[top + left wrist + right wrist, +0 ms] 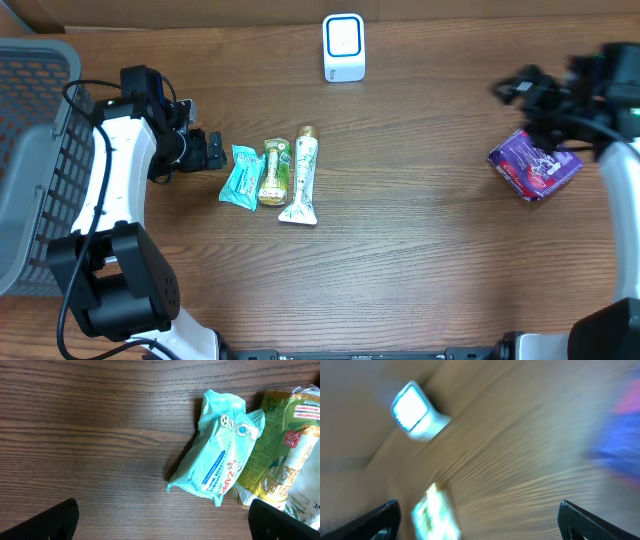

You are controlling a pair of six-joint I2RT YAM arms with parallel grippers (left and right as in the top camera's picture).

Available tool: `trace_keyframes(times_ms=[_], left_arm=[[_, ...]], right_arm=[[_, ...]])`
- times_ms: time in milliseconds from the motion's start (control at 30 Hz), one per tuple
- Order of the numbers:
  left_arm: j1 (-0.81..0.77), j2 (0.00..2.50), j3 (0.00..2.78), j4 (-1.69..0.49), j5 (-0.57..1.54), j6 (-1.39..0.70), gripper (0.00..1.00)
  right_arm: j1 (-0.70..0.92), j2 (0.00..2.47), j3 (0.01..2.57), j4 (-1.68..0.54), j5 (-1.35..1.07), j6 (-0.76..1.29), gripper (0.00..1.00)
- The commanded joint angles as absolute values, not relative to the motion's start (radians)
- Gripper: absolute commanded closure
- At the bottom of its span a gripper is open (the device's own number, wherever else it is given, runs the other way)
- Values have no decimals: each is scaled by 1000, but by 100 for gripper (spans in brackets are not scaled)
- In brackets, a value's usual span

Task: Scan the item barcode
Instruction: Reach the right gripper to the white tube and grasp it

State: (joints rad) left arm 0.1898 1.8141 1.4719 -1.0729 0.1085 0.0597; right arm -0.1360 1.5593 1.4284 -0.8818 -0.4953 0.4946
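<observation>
Purple wrapping marked the packet (535,165) lying on the wooden table (420,250), well to the right of the scanner (343,47) and nearer the robot. In the overhead view the right arm's dark wrist overlapped its upper edge, and no barcode could be made out. The right wrist camera was smeared by blur: only the scanner's bright face, a purple patch at the right edge and a pale green blob could be read. Even so, the right gripper (480,522) showed its fingers (375,520) spread to both lower corners with nothing between them.

Left of the scanner and nearer the robot, the left gripper (214,150) was likewise released, just beside a teal packet (220,445). Its wrist view showed that packet's print but cut off the green-yellow packet (272,455) and the white tube (302,175). The overhead view showed all three whole, and a grey basket (30,150) cropped at the far left.
</observation>
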Motion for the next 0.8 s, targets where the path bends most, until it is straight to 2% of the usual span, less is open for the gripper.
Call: trace_keyframes(times_ms=[0,67,233,533,767], left_arm=[[183,1795,1468,-1072,108,78,1],[183,1795,1468,-1072,108,78,1],[183,1795,1468,-1072,108,78,0],[183,1795,1468,-1072,108,78,1],[183,1795,1468,-1072,108,78,0]], right_arm=[[35,1580,1407,-810,-620,459,0],[180,1628,1401,-756,-572,459,0],[381,1753,1401,-680,-431,502,2],[586,1919,1441,-606,-244,531,25],[713,2044,1560,-636,-84,514,29]])
